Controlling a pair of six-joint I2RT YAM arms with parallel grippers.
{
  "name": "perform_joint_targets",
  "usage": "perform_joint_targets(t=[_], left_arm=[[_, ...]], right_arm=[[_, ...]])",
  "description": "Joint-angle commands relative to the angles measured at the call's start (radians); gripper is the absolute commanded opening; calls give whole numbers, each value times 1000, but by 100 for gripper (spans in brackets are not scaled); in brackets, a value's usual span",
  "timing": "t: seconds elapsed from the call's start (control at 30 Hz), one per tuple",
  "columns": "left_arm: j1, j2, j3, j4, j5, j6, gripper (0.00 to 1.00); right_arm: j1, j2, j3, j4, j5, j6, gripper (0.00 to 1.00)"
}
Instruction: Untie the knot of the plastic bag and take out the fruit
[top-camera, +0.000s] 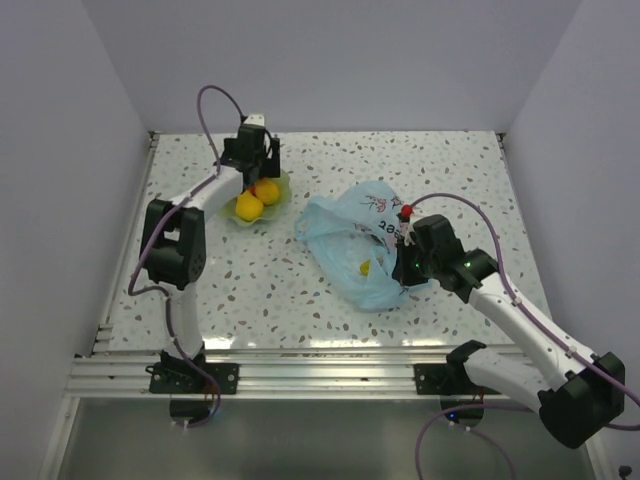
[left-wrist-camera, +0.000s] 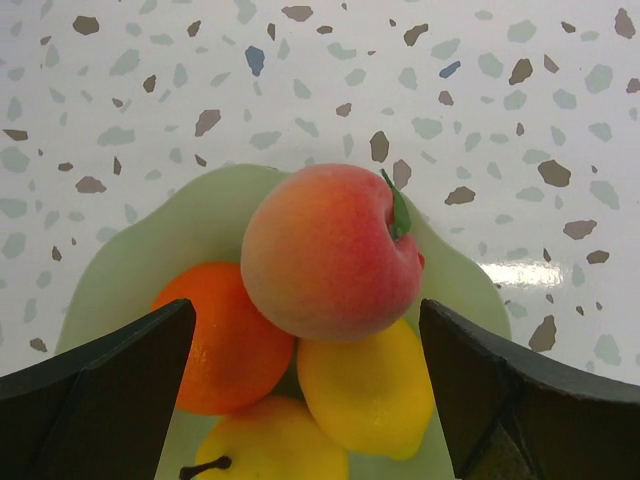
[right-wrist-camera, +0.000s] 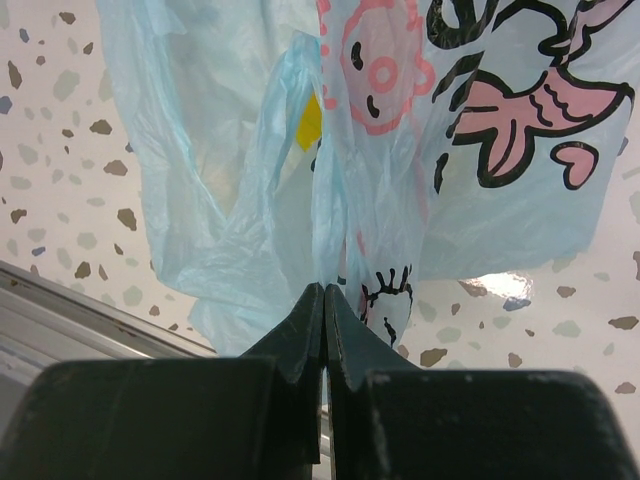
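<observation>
The light-blue plastic bag (top-camera: 355, 235) with a pink-and-dark cartoon print lies crumpled on the table right of centre. My right gripper (top-camera: 403, 265) is shut on a fold of its film at the bag's right side; the right wrist view shows the jaws (right-wrist-camera: 324, 292) pinched on the bag (right-wrist-camera: 230, 180). One yellow piece of fruit (top-camera: 364, 267) shows through the film (right-wrist-camera: 311, 122). No knot can be made out. My left gripper (top-camera: 260, 170) is open and empty over a peach (left-wrist-camera: 330, 250), an orange (left-wrist-camera: 220, 350), a lemon (left-wrist-camera: 370, 390) and a yellow stemmed fruit (left-wrist-camera: 270, 440).
The fruit lies in a pale green wavy-rimmed bowl (top-camera: 280, 196) at the back left, also seen in the left wrist view (left-wrist-camera: 130, 270). A metal rail (top-camera: 300, 365) runs along the table's near edge. White walls close in the left, back and right sides.
</observation>
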Motion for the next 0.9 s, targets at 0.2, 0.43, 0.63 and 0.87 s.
perform_joint_targets(t=[0.2, 0.43, 0.63, 0.87], left_arm=[[-59, -311, -127, -34, 29, -25, 100], [-290, -513, -299, -32, 113, -103, 99], [-528, -599, -449, 49, 156, -187, 99], [-689, -564, -620, 250, 202, -278, 99]], right_arm=[[1, -49, 2, -12, -7, 16, 2], [1, -95, -15, -70, 2, 48, 14], [1, -141, -32, -142, -6, 119, 41], [0, -186, 36, -170, 92, 224, 86]])
